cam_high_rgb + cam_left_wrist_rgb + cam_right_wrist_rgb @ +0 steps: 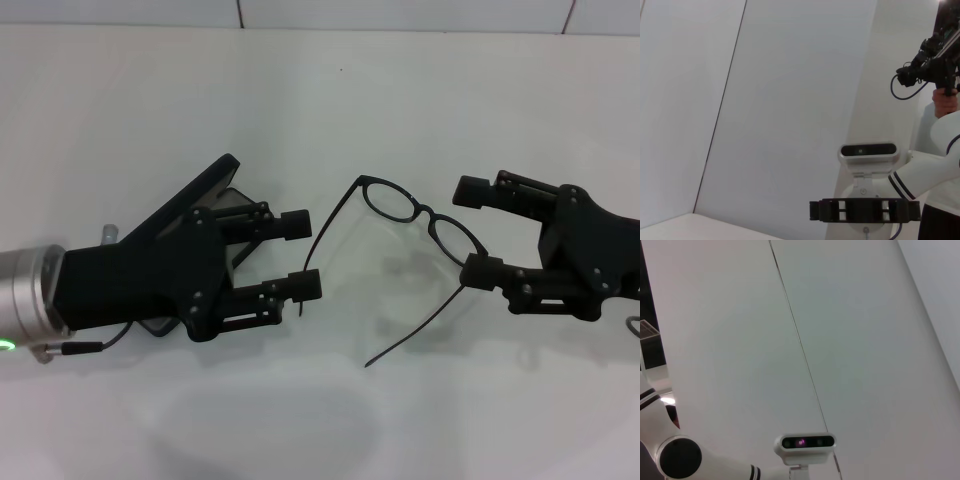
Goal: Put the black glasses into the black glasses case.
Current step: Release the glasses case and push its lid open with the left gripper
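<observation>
Right hand point(474, 232): mine, reaching in from the right of the head view, fingers spread, pointing toward the centre; the lower fingertip point(481, 272) sits at the black glasses' point(415, 212) right hinge in the image, touching it or not, I cannot tell which, while the upper finger stands apart above the right lens. Nothing is clamped between them. Left hand point(299, 256): mine, coming from the left, fingers likewise spread, pointing right; the lower fingertip appears at the end of the glasses' left temple arm in the image, contact not clear. Black glasses: unfolded, between the two hands, lenses toward the far side, both slender temple arms running toward me, the right one ending on the white worktop point(420, 110). Black glasses case point(215, 185): beneath and behind my left hand, mostly covered by it; a raised black lid edge shows slanting up and away, so it appears open, lining hardly visible. Wrist views: walls, the robot's opposite wrist camera point(868, 151) and body only, no task items.
</observation>
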`<state>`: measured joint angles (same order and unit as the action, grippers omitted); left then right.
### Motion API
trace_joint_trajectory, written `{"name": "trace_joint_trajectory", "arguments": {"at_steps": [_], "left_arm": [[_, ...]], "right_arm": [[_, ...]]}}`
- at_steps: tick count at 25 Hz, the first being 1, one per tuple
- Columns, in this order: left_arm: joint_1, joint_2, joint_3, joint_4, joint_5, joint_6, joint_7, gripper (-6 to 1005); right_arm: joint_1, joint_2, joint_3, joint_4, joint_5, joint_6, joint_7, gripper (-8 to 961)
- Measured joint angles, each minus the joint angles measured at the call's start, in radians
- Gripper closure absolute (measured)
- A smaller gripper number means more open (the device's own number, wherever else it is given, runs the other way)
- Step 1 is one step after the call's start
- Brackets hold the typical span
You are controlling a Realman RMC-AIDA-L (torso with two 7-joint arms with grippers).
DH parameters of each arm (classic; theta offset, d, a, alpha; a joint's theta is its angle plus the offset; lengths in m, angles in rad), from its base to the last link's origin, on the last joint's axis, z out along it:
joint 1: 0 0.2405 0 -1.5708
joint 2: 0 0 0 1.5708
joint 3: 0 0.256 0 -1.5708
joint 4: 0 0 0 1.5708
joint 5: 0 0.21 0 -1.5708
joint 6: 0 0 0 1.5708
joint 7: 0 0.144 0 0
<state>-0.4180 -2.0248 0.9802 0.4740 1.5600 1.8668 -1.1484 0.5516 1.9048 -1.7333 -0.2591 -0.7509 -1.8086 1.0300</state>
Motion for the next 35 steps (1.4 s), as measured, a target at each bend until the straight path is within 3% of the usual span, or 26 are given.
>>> {"name": "trace_joint_trajectory", "arguments": {"at_steps": [10,14,16,21,23,27,31,33,35], "left_arm": [[0.01,-0.003,-0.007,0.0,-0.002,0.0,-0.008,364],[0.006,-0.012,-0.054,0.045,-0.015,-0.051,-0.141,367],[0.007,-0.02,-0.078,0.154,0.009,-0.107,-0.302,369],[0.04,-0.059,-0.078,0.578,0.162,-0.204,-0.675,372],[0.068,-0.07,-0.043,0.786,0.253,-0.245,-0.833,374],[0.079,-0.066,0.087,1.104,0.512,-0.328,-1.143,376],[0.07,-0.066,0.248,1.307,0.854,-0.333,-1.372,379],[0.059,-0.066,0.334,1.341,0.962,-0.334,-1.436,384],[0.054,-0.066,0.35,1.334,0.985,-0.335,-1.448,391]], "right_arm": [[-0.017,0.006,0.003,0.0,-0.003,-0.013,0.006,97],[-0.047,0.006,0.064,0.0,-0.004,-0.013,-0.002,98],[-0.069,-0.003,0.102,0.0,-0.006,-0.012,-0.003,98],[-0.145,-0.037,0.201,0.0,-0.006,-0.034,-0.009,98],[-0.174,-0.04,0.229,0.0,-0.006,-0.035,-0.016,98],[-0.225,-0.038,0.269,0.0,-0.007,-0.035,-0.035,98],[-0.24,-0.032,0.277,0.006,-0.007,-0.032,-0.048,98],[-0.24,-0.03,0.277,0.008,-0.007,-0.029,-0.051,98],[-0.237,-0.03,0.278,0.009,-0.007,-0.028,-0.055,98]]}}
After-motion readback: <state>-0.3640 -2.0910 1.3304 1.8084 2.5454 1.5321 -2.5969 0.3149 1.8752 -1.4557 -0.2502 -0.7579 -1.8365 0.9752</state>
